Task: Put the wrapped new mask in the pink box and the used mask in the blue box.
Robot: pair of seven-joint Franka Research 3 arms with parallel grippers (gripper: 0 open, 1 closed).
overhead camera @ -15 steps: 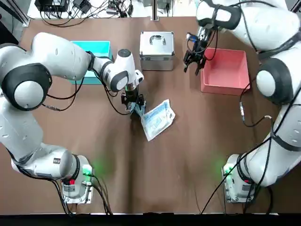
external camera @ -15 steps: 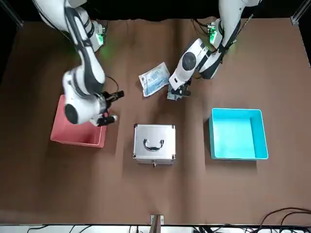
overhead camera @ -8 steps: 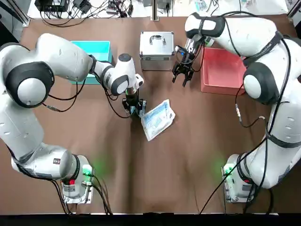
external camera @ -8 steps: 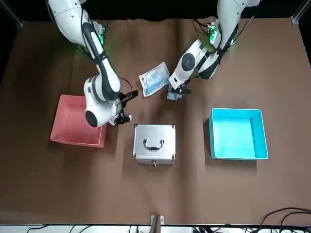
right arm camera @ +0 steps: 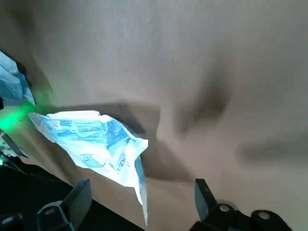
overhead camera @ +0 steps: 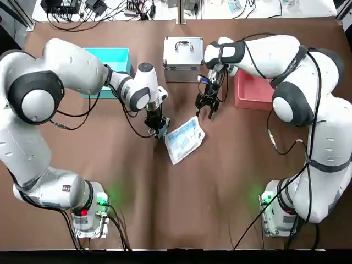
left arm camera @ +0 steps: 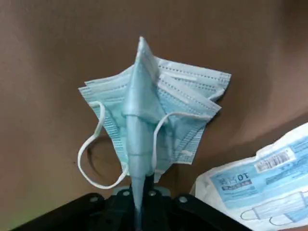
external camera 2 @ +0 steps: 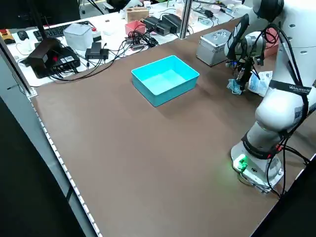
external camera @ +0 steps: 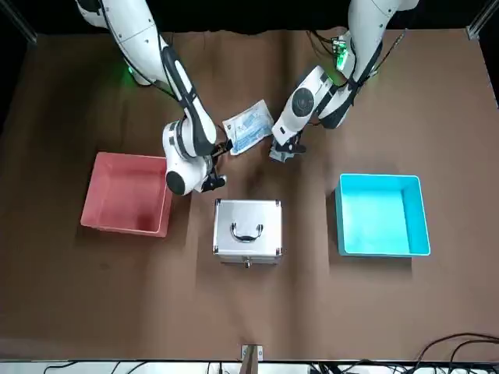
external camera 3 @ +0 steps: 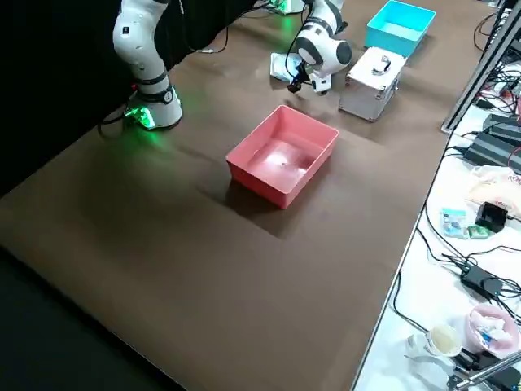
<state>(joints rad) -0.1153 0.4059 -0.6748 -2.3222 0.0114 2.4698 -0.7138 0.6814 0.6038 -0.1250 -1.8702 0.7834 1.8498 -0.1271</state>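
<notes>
Used Mask Gripped, Wrapped Mask on Table

The used mask (left arm camera: 187, 98) is pinched between the closed fingers of the left gripper (left arm camera: 139, 187), its fabric folded up into a peak and its white ear loops hanging out. Just beside it, the wrapped new mask (overhead camera: 185, 142) is seen lying on the brown table (overhead camera: 181, 203), set at a slant with its printed side up. The right gripper (right arm camera: 142, 197) is held wide apart with nothing between its fingers, near the packet's far end, on the side toward the robot's right.

Farther out, the silver metal case (external camera: 248, 230) is placed between the two bins, its handle folded down. The pink box (external camera: 125, 193) is stationed on the robot's right, partly covered by the right arm in the top view; the blue box (external camera: 382, 218) is found on the left.
</notes>
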